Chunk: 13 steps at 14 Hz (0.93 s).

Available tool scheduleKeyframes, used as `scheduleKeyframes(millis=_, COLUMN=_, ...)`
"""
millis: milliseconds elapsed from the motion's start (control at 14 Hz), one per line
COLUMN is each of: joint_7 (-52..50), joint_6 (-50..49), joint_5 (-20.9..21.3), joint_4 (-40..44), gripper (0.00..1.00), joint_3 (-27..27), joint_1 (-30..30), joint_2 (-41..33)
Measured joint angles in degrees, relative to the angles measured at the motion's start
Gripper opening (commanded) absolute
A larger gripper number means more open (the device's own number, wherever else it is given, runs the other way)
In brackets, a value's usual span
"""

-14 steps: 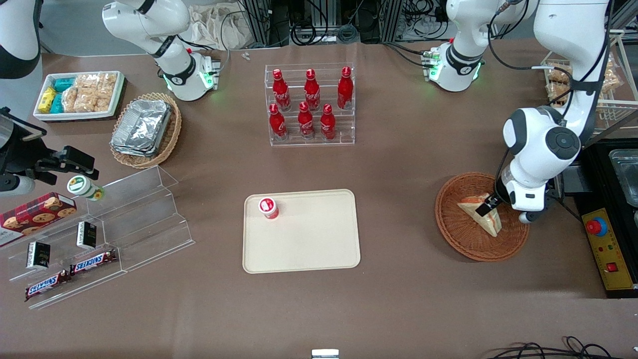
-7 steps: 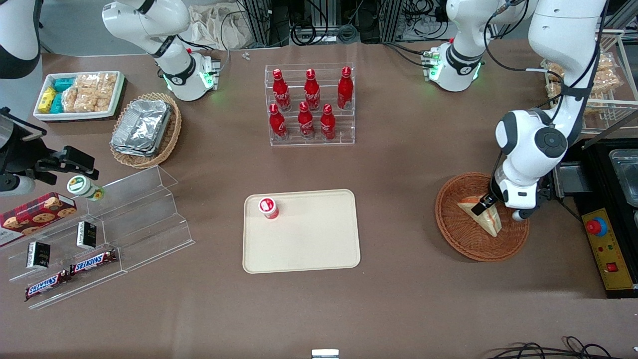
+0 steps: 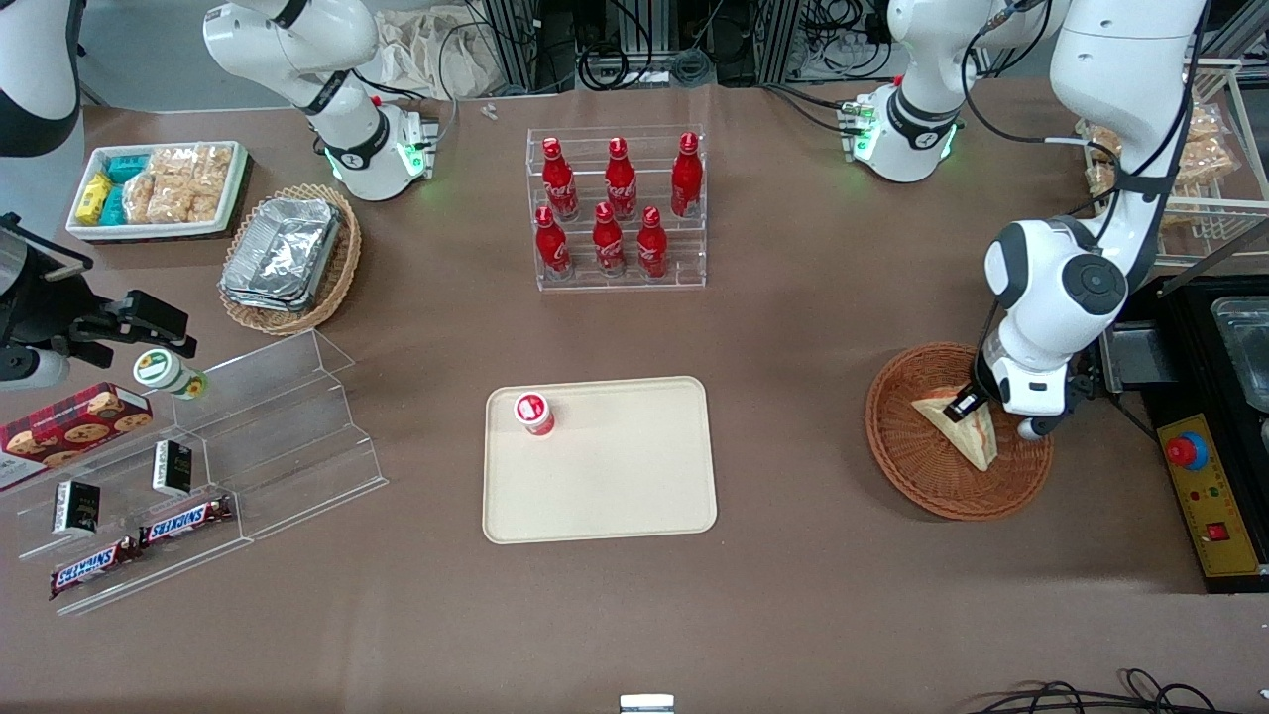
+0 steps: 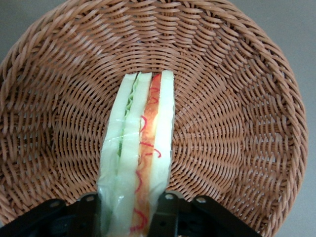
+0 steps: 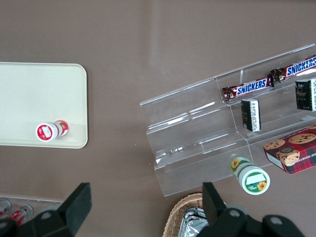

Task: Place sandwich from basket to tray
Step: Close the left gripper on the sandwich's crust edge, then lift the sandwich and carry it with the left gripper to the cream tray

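Currently, the sandwich [image 3: 960,428] is being gripped on both faces by the nearly closed gripper [image 3: 966,407] while lying in the basket [image 3: 907,466], well apart from the tray [image 3: 615,486] at its 3 o'clock.

Wrapped sandwich [image 3: 960,428] on edge in basket [image 3: 907,451]

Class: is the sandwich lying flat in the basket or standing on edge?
On edge. The sandwich stands in the basket with its filling edge facing up, and the gripper straddles it.
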Motion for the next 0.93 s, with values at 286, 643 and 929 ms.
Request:
scheduleKeyframes(millis=286, joint_7=1.54, joint_6=-4.35, joint_5=0.11, joint_4=2.16, gripper=0.02, joint_3=-0.08, joint_1=-0.04, joint_2=-1.9)
scheduleKeyframes(millis=643, joint_7=10.44, joint_6=-39.25, joint_5=0.13, joint_4=26.12, gripper=0.03, joint_3=-0.18, joint_1=-0.13, joint_2=-5.22)
scheduleKeyframes(millis=929, joint_7=14.13, joint_6=-53.38, joint_5=0.14, joint_4=40.59, gripper=0.02, joint_3=-1.91, joint_1=-2.36, joint_2=-4.98)
